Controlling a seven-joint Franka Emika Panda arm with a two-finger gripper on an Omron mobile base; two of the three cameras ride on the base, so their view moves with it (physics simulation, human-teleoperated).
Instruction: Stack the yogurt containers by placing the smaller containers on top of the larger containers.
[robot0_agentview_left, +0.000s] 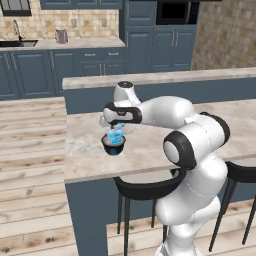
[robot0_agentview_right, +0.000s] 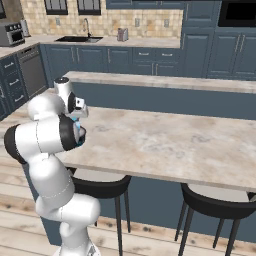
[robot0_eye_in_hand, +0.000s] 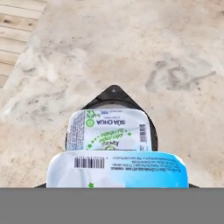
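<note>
A: Where do the yogurt containers stand?

B: In the left base view, left of centre, the dark tub (robot0_agentview_left: 113, 145) sits on the marble tabletop (robot0_agentview_left: 150, 145) near its left edge, with a light-blue cup (robot0_agentview_left: 115, 135) directly over it. The hand (robot0_agentview_left: 114, 125) hangs straight above both.

A: And the hand view?

B: Looking down, the black tub (robot0_eye_in_hand: 114, 94) peeks out at centre frame. A smaller cup (robot0_eye_in_hand: 110, 130) with a green-and-white label covers most of it, and a second light-blue cup (robot0_eye_in_hand: 117, 170) with a barcode lies at the bottom edge, nearest the camera.

A: Is the hand clamped on that nearest cup?

B: Yes. It sits right where a held thing would, gripped, with the hand part-way closed around it.

A: Why hold it there?

B: It lines up over the stack, so lowering it should set it squarely on top.

A: Risk?

B: The cups are blocky and slightly offset; a skewed release could tip the upper one off.
</note>
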